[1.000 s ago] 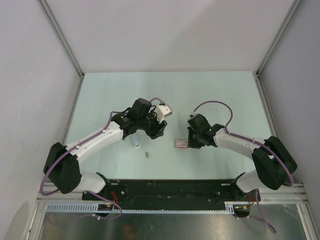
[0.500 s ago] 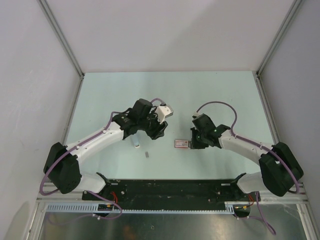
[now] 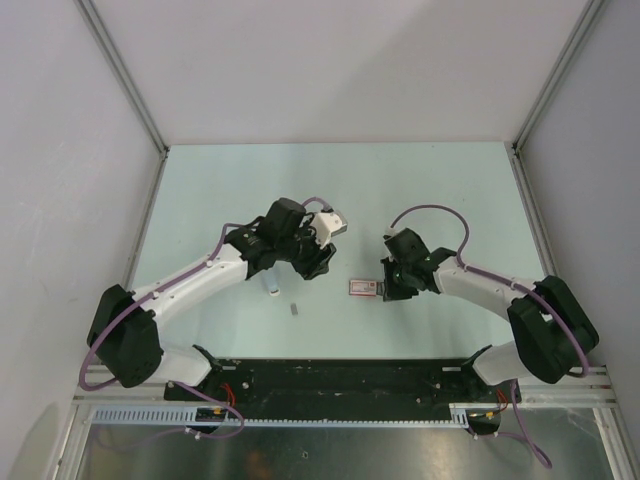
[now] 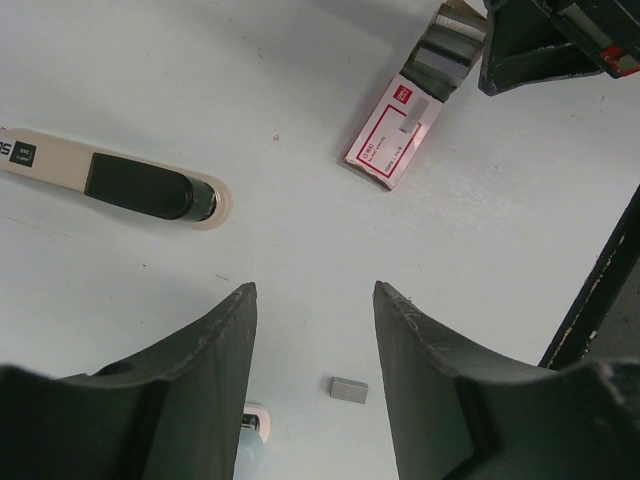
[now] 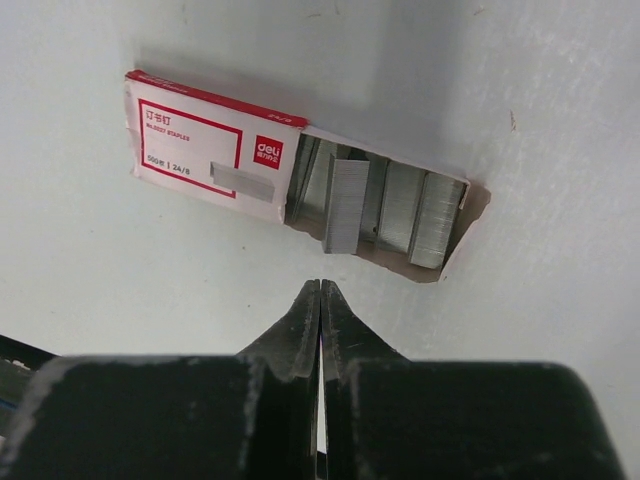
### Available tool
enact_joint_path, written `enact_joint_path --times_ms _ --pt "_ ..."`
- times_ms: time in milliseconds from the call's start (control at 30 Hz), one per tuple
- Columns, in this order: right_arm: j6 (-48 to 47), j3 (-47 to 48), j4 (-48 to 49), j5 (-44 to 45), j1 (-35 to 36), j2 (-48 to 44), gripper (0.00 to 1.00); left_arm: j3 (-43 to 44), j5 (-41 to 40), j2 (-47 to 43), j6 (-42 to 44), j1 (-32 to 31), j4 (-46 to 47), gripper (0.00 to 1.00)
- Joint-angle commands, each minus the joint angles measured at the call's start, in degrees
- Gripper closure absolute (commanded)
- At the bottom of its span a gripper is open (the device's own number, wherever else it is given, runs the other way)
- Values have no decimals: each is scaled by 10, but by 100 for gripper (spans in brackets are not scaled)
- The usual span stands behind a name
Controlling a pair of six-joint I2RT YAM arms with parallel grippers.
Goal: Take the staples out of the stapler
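Filling the middle of the top view is one pale green counter [image 3: 330, 190], with two arms reaching in from the bottom edge: the left arm [image 3: 190, 285] from the lower left and the right arm [image 3: 480, 285] from the lower right.

There are two end effectors. The left end effector [image 4: 312, 295] stands open with nothing between its two dark fingers [image 4: 200, 380], above bare counter. The right end effector [image 5: 320, 290] is closed, tips pressed together and holding nothing. It sits just beside the open end of the staple box [image 5: 215, 150].

That single red-and-white staple box lies at the centre of the top view, and at the upper right of the left wrist view. Its grey tray is pulled out, and four boxed strips [image 5: 350, 200] seem to lie in it side by side, one of them skewed.

One cream bar [image 4: 130, 185] with a black block on it lies at the upper left of the left wrist view. What it is I cannot tell.

One stapler [image 3: 270, 288], pale blue and white, lies on the counter left of centre, by the left end effector. In the left wrist view only its tip shows, at the bottom edge.

One loose strip, the staples [image 4: 349, 389], lies flat on the counter near the stapler, apart from it, low between the open fingers.
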Motion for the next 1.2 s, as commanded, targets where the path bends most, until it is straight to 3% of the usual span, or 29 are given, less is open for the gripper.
enact_joint_path --times_ms 0,1167 --pt "-18 -1 5 -9 -6 11 100 -4 1 -24 36 -4 10 45" --pt "-33 28 46 -31 -18 49 100 -14 1 -34 38 -9 10 44"
